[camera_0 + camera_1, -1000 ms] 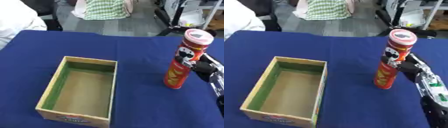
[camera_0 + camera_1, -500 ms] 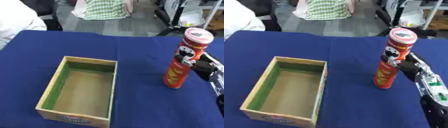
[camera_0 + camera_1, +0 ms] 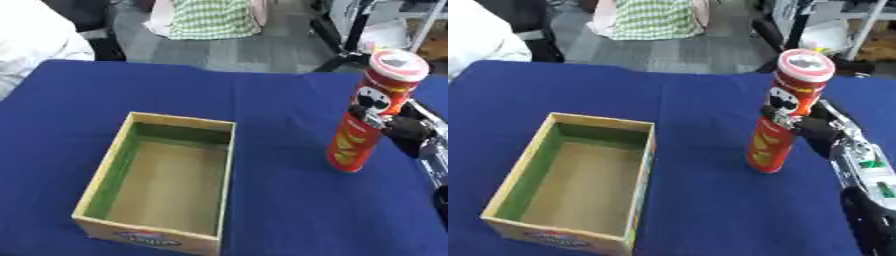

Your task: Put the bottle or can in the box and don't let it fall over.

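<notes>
— Blue cloth over the whole table point(image 3: 693, 100); what sits at the left of it?

— An open box point(image 3: 579, 180), cardboard outside, green along its inner walls, bare brown floor, nothing in it. A printed label shows on its near wall.

— And further right?

— A tall red can point(image 3: 785, 115) with a red-rimmed lid, raised just above the cloth well apart from the box, leaning a little at the top toward the right. Its base is just off the table.

— Is anything touching it?

— The right hand point(image 3: 811, 127), black with silver parts, comes in from the lower right corner. Its fingers point(image 3: 372, 117) are curled against the can's middle, on its right side, gripping it. The forearm behind runs down to the corner, showing a pale panel with green marks.

— The left hand?

— Shows in neither view.

— Where is the can relative to the box?

— Level with the box's far end, off to its right, with bare blue cloth between them
</notes>
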Available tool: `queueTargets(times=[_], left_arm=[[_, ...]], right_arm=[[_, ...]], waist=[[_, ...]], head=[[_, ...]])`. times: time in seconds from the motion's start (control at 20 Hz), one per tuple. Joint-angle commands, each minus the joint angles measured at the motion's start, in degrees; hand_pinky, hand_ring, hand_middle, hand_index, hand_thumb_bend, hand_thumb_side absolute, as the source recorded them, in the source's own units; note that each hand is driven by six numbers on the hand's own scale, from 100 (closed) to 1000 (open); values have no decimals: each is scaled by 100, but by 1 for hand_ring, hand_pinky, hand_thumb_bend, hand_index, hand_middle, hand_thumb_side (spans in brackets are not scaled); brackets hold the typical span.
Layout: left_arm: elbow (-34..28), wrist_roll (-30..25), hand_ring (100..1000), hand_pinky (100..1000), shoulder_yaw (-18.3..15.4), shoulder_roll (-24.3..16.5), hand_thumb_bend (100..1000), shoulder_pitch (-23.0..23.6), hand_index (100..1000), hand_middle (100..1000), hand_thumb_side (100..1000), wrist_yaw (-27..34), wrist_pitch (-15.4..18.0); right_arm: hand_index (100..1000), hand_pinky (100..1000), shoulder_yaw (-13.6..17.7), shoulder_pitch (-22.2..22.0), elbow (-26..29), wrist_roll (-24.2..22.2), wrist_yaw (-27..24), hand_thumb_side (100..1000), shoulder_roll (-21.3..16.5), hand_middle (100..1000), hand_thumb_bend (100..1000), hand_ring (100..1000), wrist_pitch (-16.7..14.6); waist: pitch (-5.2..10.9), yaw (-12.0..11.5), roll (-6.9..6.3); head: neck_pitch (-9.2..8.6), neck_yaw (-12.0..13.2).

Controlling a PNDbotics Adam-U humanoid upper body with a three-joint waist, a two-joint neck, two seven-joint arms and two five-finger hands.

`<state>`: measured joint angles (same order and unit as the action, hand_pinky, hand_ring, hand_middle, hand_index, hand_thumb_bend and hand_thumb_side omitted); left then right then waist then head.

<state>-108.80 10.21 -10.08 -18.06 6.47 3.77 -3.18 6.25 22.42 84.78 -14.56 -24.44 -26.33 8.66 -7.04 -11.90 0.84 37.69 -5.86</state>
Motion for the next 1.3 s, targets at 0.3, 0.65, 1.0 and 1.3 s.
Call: queueTargets(times=[0.3,0.65,1.0,1.3], left_arm=[[-74,-26,766,925,-19,-91,100,-18,824,824,732,10,0],[-65,-37,766,926,-12,-91,100,-15,824,823,732,18,-5],[-51,-57,766,926,5,-90,100,-9,824,823,733,21,-12],[-31,-81,766,926,27,-103,100,7,824,823,735,23,-24]], right_arm=[[285,913,-181,365,676,67,13,100,-236,983,410,943,185],[286,913,-450,736,923,-73,-7,100,-44,982,357,945,369],[287,913,-827,1198,1039,-219,-30,100,320,981,355,946,661],[298,911,-1197,1630,1089,-164,-109,100,695,981,354,947,1033]], waist=[[92,-14,13],[120,-42,27],[144,-64,36],[200,-66,63]], head=[[-15,6],[-13,0],[17,30],[66,41]])
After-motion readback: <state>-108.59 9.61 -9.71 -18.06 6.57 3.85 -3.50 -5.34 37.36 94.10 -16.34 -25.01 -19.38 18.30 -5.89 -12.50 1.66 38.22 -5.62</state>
